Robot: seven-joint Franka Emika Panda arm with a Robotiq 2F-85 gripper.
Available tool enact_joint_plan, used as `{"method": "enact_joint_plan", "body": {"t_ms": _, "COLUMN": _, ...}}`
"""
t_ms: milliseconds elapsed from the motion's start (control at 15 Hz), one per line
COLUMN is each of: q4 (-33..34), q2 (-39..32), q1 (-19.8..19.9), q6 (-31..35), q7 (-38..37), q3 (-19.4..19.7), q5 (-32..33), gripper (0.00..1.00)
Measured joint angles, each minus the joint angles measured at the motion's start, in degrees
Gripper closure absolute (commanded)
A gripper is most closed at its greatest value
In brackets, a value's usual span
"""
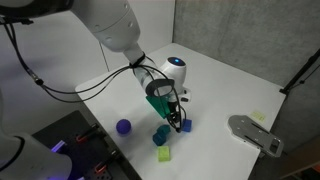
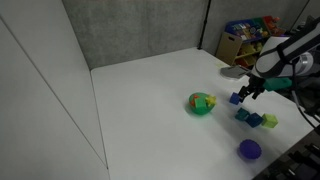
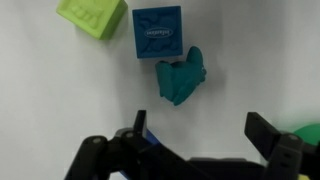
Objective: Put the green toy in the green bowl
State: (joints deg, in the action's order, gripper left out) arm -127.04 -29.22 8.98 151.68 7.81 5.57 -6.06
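The green toy [image 3: 181, 78] is a dark teal, irregular block lying on the white table, just beyond my open fingers and slightly left of their midline. It also shows in both exterior views [image 1: 160, 133] [image 2: 243, 115]. My gripper [image 3: 200, 128] is open and empty and hovers low over the cluster of blocks [image 1: 178, 120] [image 2: 246, 91]. The green bowl [image 2: 202, 103] stands on the table beside the blocks with something yellow-orange in it. Only its edge shows in the wrist view [image 3: 306, 132], and the arm fully hides it in one exterior view.
A blue block [image 3: 157, 32] touches the toy's far side, with a yellow-green cube [image 3: 92, 17] beside it. Another blue piece [image 3: 150, 136] lies by my left finger. A purple ball [image 2: 249, 149] sits nearer the table edge. A grey device [image 1: 255, 135] lies apart.
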Motion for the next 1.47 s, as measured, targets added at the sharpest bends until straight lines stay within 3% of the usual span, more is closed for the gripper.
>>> {"method": "enact_joint_plan", "body": {"t_ms": 533, "q4": 1.71, "q2": -9.18, "q1": -0.03, "q6": 7.57, "q7": -0.09, "q3": 0.17, "q5": 3.41, "gripper": 0.00}}
{"method": "enact_joint_plan", "body": {"t_ms": 600, "q4": 1.72, "q2": -9.72, "q1": -0.08, "q6": 8.31, "q7": -0.09, "q3": 0.19, "q5": 3.97, "gripper": 0.25}}
{"method": "enact_joint_plan", "body": {"t_ms": 667, "q4": 1.72, "q2": -10.15, "q1": -0.12, "q6": 8.88, "q7": -0.09, "q3": 0.24, "q5": 4.53, "gripper": 0.25}}
{"method": "enact_joint_plan", "body": {"t_ms": 1200, "q4": 2.37, "q2": -10.52, "q1": -0.78, "q6": 9.65, "q7": -0.17, "q3": 1.12, "q5": 6.69, "gripper": 0.89}}
{"method": "enact_joint_plan", "body": {"t_ms": 1467, "q4": 2.71, "q2": -9.37, "q1": -0.85, "q6": 9.64, "q7": -0.52, "q3": 1.63, "q5": 6.69, "gripper": 0.93}}
